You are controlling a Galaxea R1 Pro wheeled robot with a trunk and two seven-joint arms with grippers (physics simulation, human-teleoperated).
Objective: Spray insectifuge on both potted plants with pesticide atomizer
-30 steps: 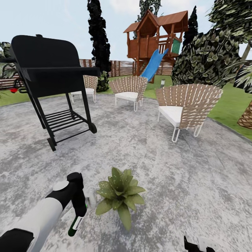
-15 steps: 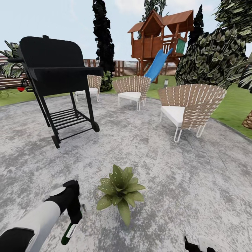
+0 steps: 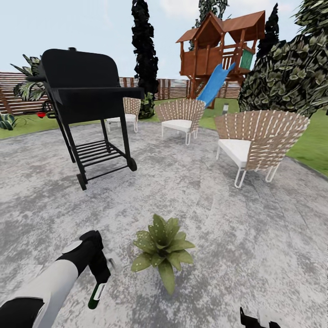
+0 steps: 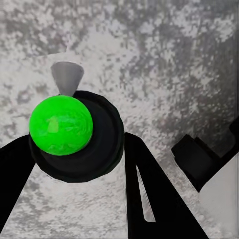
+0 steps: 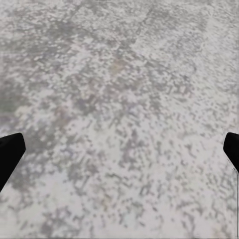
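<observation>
The pesticide atomizer [image 3: 96, 296] is held clamped in the left gripper [image 3: 101, 273], low at the left of the head view, its green-and-white lower end hanging down over the patio and its dark top up between the fingers. In the left wrist view the bottle [image 4: 61, 125] is seen end-on between the two black fingers [image 4: 149, 199], with a grey nozzle cone beyond it. Just beside it, to the right, sits one potted plant [image 3: 162, 248]; whitish specks of insectifuge [image 3: 145, 238] are seen on its leaves, mostly on the far-left side (how complete the cover is cannot be judged).

The risk is judged to lie in aim: with the nozzle pointed at the paving, spray would be wasted on stone, and the other leaves left bare.

The right gripper [image 5: 119, 149] is spread wide, holding nothing, over mottled grey patio [image 3: 237, 237]. Around stand a black grill [image 3: 86, 105], wicker chairs [image 3: 259, 141], a wooden playhouse [image 3: 221, 50] with blue slide [image 3: 215, 85], and a slatted fence [image 3: 13, 93].
</observation>
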